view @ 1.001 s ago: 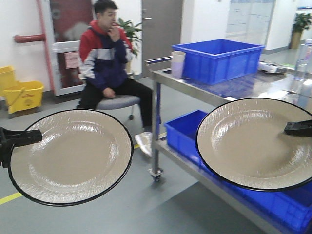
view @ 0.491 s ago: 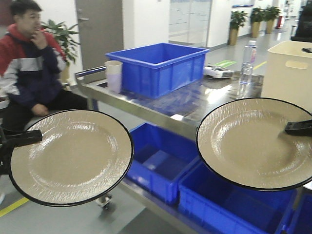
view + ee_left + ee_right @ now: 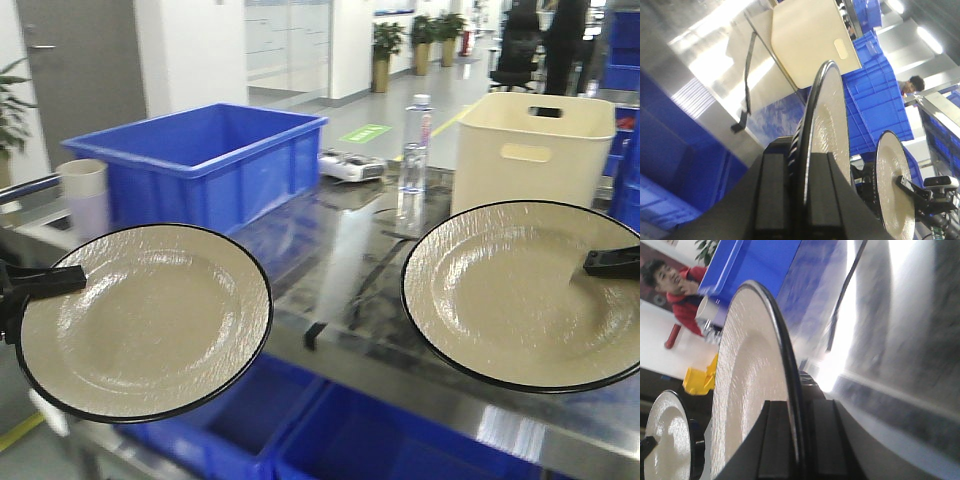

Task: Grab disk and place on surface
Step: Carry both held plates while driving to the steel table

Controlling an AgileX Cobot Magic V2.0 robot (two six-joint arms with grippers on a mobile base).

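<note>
Holding a disk in each arm, I face a steel bench point(image 3: 340, 270) whose glossy dark top is crossed by a thin black tape line point(image 3: 365, 290). My left end effector point(image 3: 45, 281) is clamped on the outer rim of the left disk point(image 3: 150, 320), a beige plate with a black edge and a rippled glaze. In the left wrist view the two fingers point(image 3: 772, 192) sit on either face of that rim, with the plate seen edge-on between them. My right end effector point(image 3: 612, 262) is clamped the same way on the right disk point(image 3: 510, 295), a matching plate. In the right wrist view its black edge runs straight up between my fingers point(image 3: 822, 437). Both disks hang in the air on the near side of the bench, faces turned toward the front camera, and neither rests on the bench top. In the front view the left disk covers the bench's front left corner and the right disk covers its front edge at the right. The two disks are well apart from each other. On the bench behind them stand a blue crate point(image 3: 210, 165) at the left with a pale cup point(image 3: 85, 195) just beside it, a clear water bottle point(image 3: 413, 155) near the middle, and a cream bin point(image 3: 530, 150) at the right. More blue crates point(image 3: 350, 445) sit under the bench top.
</note>
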